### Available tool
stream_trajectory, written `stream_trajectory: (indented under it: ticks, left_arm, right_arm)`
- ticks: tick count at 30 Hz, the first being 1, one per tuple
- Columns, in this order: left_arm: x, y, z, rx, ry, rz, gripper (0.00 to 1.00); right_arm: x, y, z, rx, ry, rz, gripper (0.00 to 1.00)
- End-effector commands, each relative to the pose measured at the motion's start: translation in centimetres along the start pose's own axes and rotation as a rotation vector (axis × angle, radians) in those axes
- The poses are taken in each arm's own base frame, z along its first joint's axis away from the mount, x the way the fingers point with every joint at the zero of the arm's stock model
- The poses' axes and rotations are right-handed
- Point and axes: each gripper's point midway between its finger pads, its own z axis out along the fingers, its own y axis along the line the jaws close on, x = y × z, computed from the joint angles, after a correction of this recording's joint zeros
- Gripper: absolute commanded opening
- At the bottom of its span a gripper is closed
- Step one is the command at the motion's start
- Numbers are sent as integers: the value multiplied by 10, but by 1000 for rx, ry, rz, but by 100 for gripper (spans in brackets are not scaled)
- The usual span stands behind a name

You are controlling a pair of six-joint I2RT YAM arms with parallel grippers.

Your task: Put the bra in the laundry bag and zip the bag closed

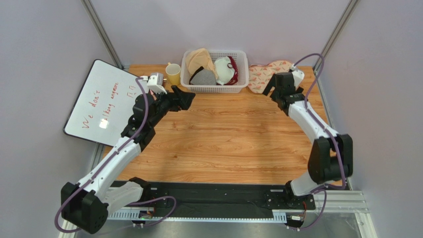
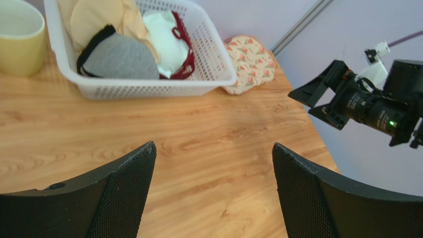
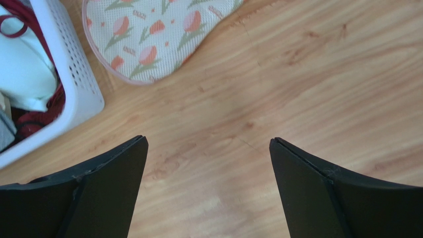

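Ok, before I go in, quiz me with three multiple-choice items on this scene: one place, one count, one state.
1. Where does the bag lie?
A) on the table, right of the basket
B) in the basket
C) under the basket

2. How many bras are in the basket?
A) one
B) three
C) five

3. How are the left gripper and right gripper?
A) left shut on a bra
B) right shut on the bag
C) both open, empty

Answers:
1. A, the bag lies flat on the wood beside the basket.
2. B, a grey bra, a beige bra and a white bra show in it.
3. C, each wrist view shows wide jaws with only table between them.
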Motion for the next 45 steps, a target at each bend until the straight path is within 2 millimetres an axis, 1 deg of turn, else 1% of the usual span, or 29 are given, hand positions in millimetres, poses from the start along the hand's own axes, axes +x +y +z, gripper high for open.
stream_trajectory:
  ticks: [1, 2, 3, 5, 6, 8, 9, 11, 12, 13, 15, 17, 19, 20, 21, 23, 24, 29, 30, 32, 34, 35, 36, 37, 38, 39, 40, 43, 45]
  left_arm:
    - [-44, -9, 29, 37, -147, 156, 90]
    - [-51, -7, 34, 29, -183, 165, 89]
    - [-51, -5, 38, 22, -189, 175, 88]
    - [-48, -2, 49, 33, -191, 212, 87]
    - [-44, -2, 52, 42, -182, 226, 86]
    - [-32, 3, 59, 50, -153, 252, 85]
    - [-27, 7, 61, 47, -144, 257, 85]
    - [-14, 14, 63, 43, -120, 278, 85]
    - [-9, 17, 64, 41, -111, 281, 85]
    - [-6, 19, 65, 39, -107, 285, 84]
    - [3, 24, 66, 38, -93, 288, 84]
    - [9, 28, 67, 42, -99, 288, 84]
    - [16, 32, 71, 37, -94, 276, 84]
    - [20, 33, 73, 42, -82, 275, 84]
    - [26, 35, 76, 43, -65, 272, 83]
    - [30, 35, 79, 52, -51, 269, 82]
    - [32, 36, 80, 54, -47, 267, 81]
    - [38, 37, 80, 57, -39, 256, 79]
    - [36, 37, 79, 58, -43, 259, 79]
    - [36, 38, 78, 54, -50, 261, 79]
    - [38, 39, 78, 51, -48, 264, 79]
    - [37, 39, 77, 52, -50, 265, 79]
    - [37, 39, 77, 52, -51, 266, 79]
    - [37, 40, 76, 48, -51, 265, 79]
    - [37, 40, 75, 47, -55, 270, 79]
    - [37, 40, 75, 46, -56, 272, 79]
    - [37, 42, 73, 42, -57, 273, 79]
    - [36, 42, 70, 41, -68, 279, 79]
    - [35, 41, 68, 42, -74, 282, 79]
  right_arm:
    - [-43, 26, 48, -4, -41, -35, 95]
    - [-73, 45, 50, -41, -86, -10, 93]
    - [-59, 47, 75, -17, -43, -21, 90]
    - [-66, 58, 91, -14, -36, 7, 86]
    - [-71, 70, 105, -29, -40, 22, 81]
    - [-72, 84, 119, -55, -32, 82, 75]
    - [-73, 90, 133, -53, -35, 110, 74]
    - [-69, 93, 144, -32, -26, 163, 71]
    - [-56, 91, 157, -2, -1, 161, 71]
    - [-59, 88, 160, 36, -14, 166, 70]
    - [-43, 83, 174, 84, -13, 168, 70]
    - [-36, 81, 184, 102, -14, 190, 69]
    - [-18, 76, 197, 133, 28, 183, 62]
    - [-25, 81, 198, 126, 21, 190, 62]
    - [-17, 78, 202, 142, 39, 186, 59]
    - [-7, 70, 202, 172, 59, 175, 59]
    - [-9, 65, 201, 192, 45, 177, 58]
    - [7, 42, 202, 228, 107, 192, 57]
    - [11, 32, 200, 243, 125, 200, 56]
    - [13, 28, 193, 234, 152, 216, 56]
    - [26, 17, 187, 239, 200, 214, 57]
    - [20, 14, 180, 233, 201, 211, 57]
    - [32, 5, 174, 257, 227, 190, 57]
    - [32, 0, 169, 261, 233, 165, 57]
    - [25, -1, 158, 253, 224, 157, 57]
    - [30, -4, 153, 248, 239, 133, 57]
    - [45, -12, 147, 252, 276, 94, 58]
    - [44, -33, 118, 266, 280, -41, 63]
    - [35, -51, 102, 316, 252, -134, 67]
